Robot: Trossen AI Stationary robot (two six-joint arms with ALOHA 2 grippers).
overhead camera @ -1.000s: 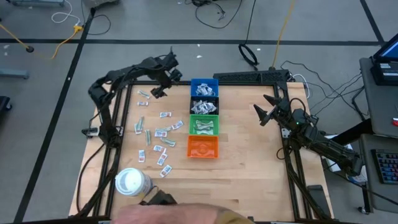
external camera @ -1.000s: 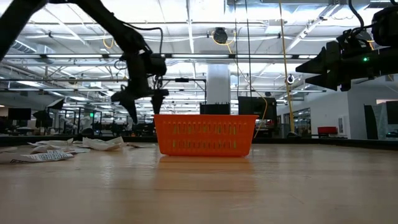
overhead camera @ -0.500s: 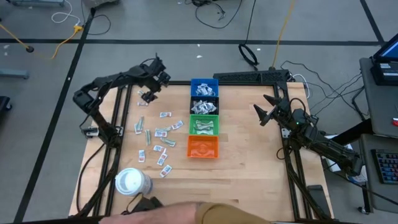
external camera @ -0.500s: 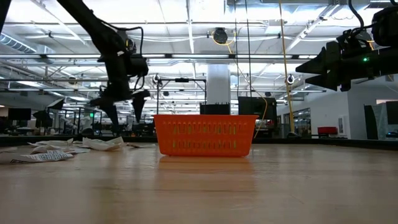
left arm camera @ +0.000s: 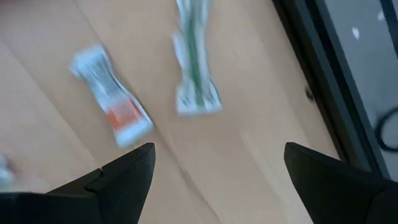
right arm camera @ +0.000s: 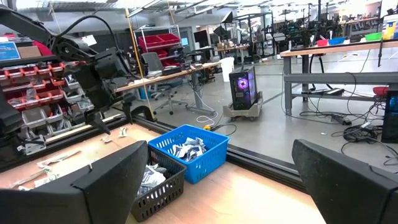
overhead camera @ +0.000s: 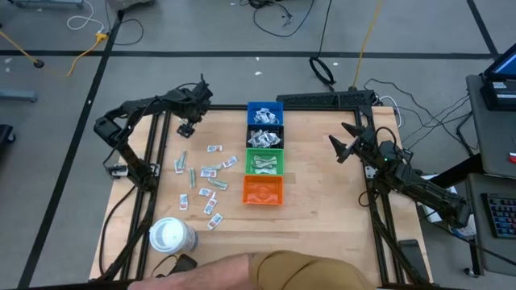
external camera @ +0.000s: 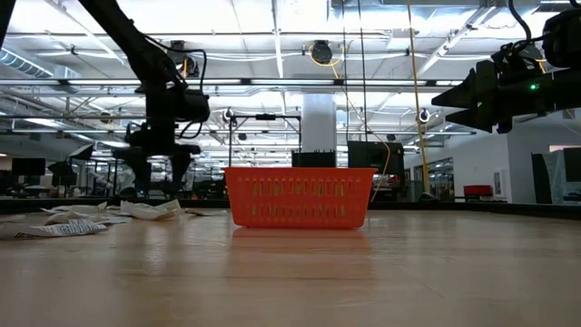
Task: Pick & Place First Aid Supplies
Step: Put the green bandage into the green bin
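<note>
Wooden table (overhead camera: 322, 209) held loose first aid supplies (overhead camera: 211, 172) left of centre, so I hung my left gripper (overhead camera: 188, 126) wide open and empty over the upper-left packets, ready to pick.

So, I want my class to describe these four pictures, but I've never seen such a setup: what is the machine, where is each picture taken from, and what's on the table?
It is a robot with two dark arms at a wooden table. One picture looks straight down, one looks level across the tabletop, and two come from cameras on the wrists.

The left gripper hangs open over two small packets near the far left corner, holding nothing. The right gripper waits open and empty at the right side.

In the middle stands a row of small bins: blue bin, black bin, green bin, orange bin. More first aid packets lie scattered left of them, and a white tub stands near the front edge.
</note>
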